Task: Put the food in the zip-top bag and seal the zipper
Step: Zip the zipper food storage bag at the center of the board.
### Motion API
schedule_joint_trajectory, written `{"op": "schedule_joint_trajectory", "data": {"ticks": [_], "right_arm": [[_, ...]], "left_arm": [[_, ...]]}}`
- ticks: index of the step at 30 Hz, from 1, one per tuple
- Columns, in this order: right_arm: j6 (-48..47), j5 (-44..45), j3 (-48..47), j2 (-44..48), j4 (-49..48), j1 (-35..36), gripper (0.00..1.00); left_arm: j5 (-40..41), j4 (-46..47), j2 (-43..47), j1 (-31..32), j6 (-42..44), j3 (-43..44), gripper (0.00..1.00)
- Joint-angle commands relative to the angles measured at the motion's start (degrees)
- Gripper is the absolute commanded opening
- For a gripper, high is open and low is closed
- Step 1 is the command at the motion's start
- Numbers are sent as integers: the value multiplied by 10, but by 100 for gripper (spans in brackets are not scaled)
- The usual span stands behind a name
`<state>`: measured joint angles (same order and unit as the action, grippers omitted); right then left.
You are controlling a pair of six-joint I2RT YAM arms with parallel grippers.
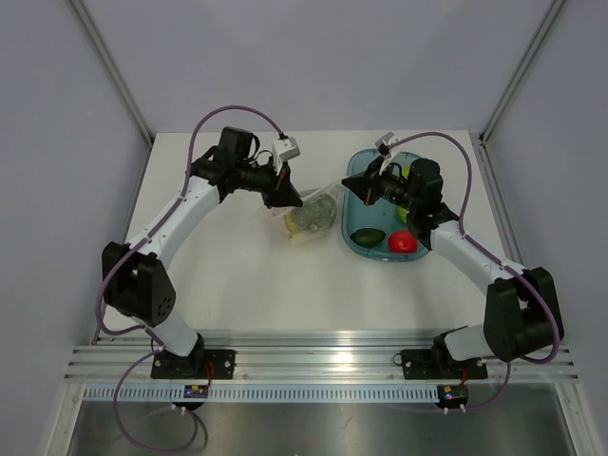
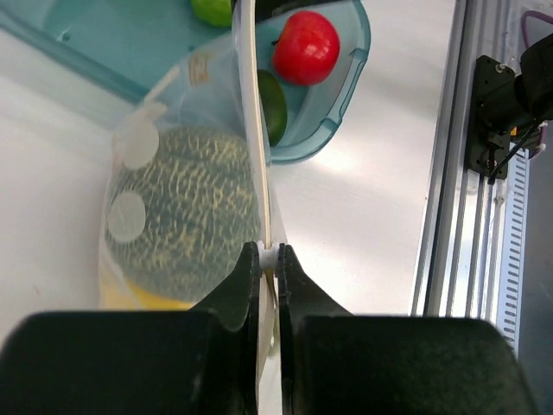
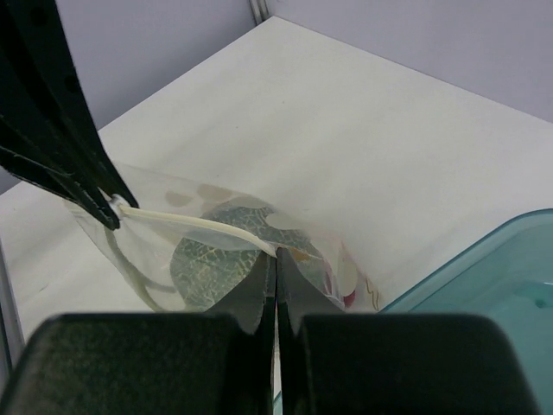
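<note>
**Both grippers pinch the bag's zipper**

At lower centre of the left wrist view, the left gripper (image 2: 268,253) is clamped on the zipper (image 2: 250,130). The right gripper (image 3: 276,258) pinches the strip's other end. The zip-top bag (image 1: 312,215) lies mid-table, holding the grey-green ball (image 2: 194,216). To its right, the blue tray (image 1: 372,254) holds a red piece (image 1: 403,241) and a dark green piece (image 1: 367,236).

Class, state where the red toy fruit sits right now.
Top view: the red toy fruit lies in the blue tray's near end, right of centre, beside a dark green piece.

Clear glossy plastic zip-top bag (image 2: 138,143); rough matt ball (image 2: 190,216); translucent smooth plastic tray (image 2: 350,60).
</note>
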<state>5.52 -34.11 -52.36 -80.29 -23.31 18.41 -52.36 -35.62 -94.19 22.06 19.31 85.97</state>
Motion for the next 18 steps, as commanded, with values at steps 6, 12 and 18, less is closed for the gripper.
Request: {"op": "schedule_joint_trajectory", "data": {"ticks": [6, 12, 18], "right_arm": [[22, 93, -42, -7, -45, -30, 0], [37, 102, -49, -18, -58, -38, 0], [58, 95, -54, -36, -84, -38, 0]], "left_arm": [[37, -10, 102, -66, -14, -70, 0], [48, 24, 151, -126, -35, -116, 0], [53, 69, 183, -176, -66, -151, 0]]}}
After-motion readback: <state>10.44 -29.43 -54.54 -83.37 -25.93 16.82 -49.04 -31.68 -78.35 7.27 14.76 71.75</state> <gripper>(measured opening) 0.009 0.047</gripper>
